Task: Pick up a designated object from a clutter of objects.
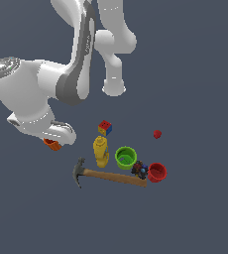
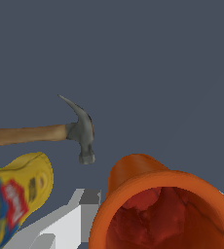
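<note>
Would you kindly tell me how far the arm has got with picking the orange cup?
Done: the arm has reached the orange cup, apart from the hammer and yellow bottle. In hand: the cup fills the wrist view. Left: whether the fingers grip it is unclear, and so is whether it has been lifted.

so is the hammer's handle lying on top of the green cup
No, the hammer lies on the floor beside the green cup, its handle passing just in front.

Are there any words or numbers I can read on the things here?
None can be read.
Yellow bottle: it has a blue and red label, but the print is too blurred to read.
Multicoloured cube: only coloured patches show.
Orange cup and hammer: no writing shows.
</note>
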Controlling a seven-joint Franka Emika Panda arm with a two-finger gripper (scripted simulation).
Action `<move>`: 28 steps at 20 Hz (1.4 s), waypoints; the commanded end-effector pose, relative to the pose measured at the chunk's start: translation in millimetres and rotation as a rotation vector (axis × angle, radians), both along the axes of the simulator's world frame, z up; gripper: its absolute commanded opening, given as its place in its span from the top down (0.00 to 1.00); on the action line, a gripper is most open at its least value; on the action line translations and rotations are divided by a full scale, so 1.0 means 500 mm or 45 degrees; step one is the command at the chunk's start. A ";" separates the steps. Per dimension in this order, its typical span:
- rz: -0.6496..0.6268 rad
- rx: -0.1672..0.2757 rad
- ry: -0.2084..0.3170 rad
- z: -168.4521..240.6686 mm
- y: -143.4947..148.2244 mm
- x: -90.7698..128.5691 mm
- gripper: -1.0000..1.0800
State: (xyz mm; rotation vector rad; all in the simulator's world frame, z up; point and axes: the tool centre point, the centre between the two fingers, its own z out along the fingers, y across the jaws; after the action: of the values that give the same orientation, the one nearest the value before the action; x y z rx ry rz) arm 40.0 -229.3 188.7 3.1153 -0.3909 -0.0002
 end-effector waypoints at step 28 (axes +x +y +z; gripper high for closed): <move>0.002 0.001 0.000 0.418 -0.028 0.154 1.00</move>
State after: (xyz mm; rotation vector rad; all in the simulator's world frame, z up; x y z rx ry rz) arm 114.2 -242.8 390.6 3.1166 -0.3886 -0.0010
